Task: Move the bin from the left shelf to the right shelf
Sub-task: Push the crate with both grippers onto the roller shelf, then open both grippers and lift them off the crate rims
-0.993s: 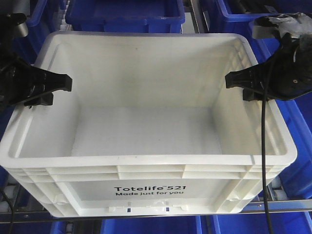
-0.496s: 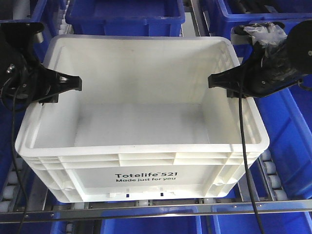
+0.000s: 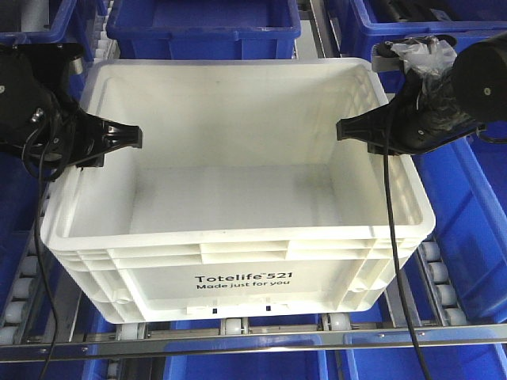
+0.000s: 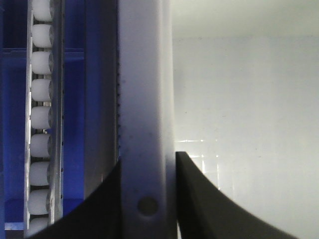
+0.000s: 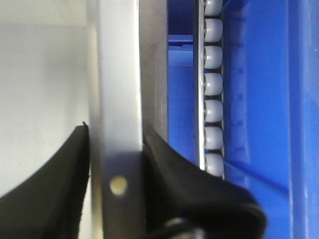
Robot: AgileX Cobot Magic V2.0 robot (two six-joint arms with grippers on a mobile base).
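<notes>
On the far left, the roller track (image 3: 17, 294) ran beside the bin, with blue bins (image 3: 32, 24) behind it. The left gripper (image 3: 89, 142) was clamped over the left wall of the bin (image 3: 238, 261); in its wrist view the two black fingers (image 4: 199, 199) stood hard against either face of the white rim, so it was gripping the wall. Compared with a second earlier, this gripper had shifted toward the right of the front view and the bin had shifted with it.

The bin itself, white and empty, sat level above the rollers, its printed front wall facing the camera. Over the last second it had shrunk in the front view and its near edge had pulled away from the camera, uncovering the metal front rail (image 3: 253, 336) and a few rollers under it. By my reading it was being carried, or slid, back and slightly rightward, so the transfer looked under way but far from done: no right shelf could be made out as a goal yet.

On the right, the right gripper (image 3: 372, 131) pinched the right wall in the same way, one finger inside and one outside in its wrist view, closed on the rim. A black cable (image 3: 390, 229) hung from it across the bin's right corner, and could snag if the travel went on
</notes>
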